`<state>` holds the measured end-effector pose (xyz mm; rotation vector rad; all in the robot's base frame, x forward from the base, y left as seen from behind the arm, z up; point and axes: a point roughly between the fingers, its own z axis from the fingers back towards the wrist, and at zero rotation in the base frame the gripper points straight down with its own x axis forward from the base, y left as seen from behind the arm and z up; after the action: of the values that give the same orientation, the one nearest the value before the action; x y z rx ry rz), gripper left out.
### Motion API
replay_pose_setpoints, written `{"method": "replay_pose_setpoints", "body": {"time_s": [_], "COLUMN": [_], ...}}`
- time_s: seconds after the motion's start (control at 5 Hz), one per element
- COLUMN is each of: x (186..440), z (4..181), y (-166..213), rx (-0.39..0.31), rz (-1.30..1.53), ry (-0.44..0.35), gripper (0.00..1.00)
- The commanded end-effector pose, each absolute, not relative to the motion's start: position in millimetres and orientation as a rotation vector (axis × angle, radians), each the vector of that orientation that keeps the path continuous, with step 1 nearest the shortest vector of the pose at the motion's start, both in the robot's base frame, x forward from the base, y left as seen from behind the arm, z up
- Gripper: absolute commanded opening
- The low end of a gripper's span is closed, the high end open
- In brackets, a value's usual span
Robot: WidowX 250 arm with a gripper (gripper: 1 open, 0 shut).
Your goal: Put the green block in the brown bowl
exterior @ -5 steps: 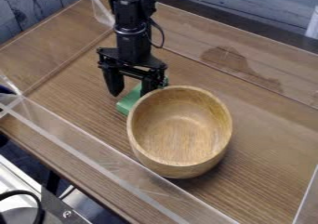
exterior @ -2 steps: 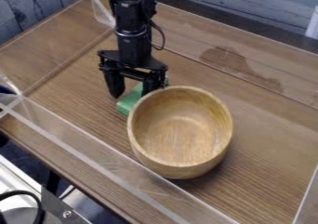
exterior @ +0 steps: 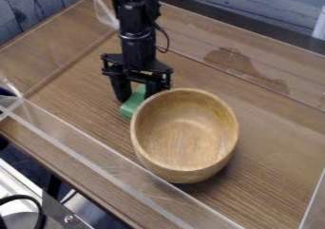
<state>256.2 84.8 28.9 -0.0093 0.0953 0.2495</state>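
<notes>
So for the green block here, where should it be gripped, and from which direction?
Grip the green block across its narrow width, coming straight down from above. It lies flat on the table, right beside the brown bowl, so a side approach would likely hit the rim. The gripper is already over it, pointing down, fingers either side of the block.

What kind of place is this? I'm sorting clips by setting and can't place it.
Probably a lab or test bench, not a home: a robot arm's hand works on a wooden table fenced by clear plastic walls, with only a brown bowl and green block as props.
</notes>
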Motion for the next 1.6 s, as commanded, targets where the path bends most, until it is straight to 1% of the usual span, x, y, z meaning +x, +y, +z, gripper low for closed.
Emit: {"method": "replay_pose_setpoints", "body": {"time_s": [0.0,1.0,1.4], "x": [265.6,273.1,274.0], "z": [40.5,64.9,70.9], "y": [88.4,85.0,84.1], "rx": [-0.003,-0.04,-0.048], "rz": [0.254,0.265,0.268], "ry": [0.052,0.025,0.021], "gripper": [0.0,0.0,0.0]}}
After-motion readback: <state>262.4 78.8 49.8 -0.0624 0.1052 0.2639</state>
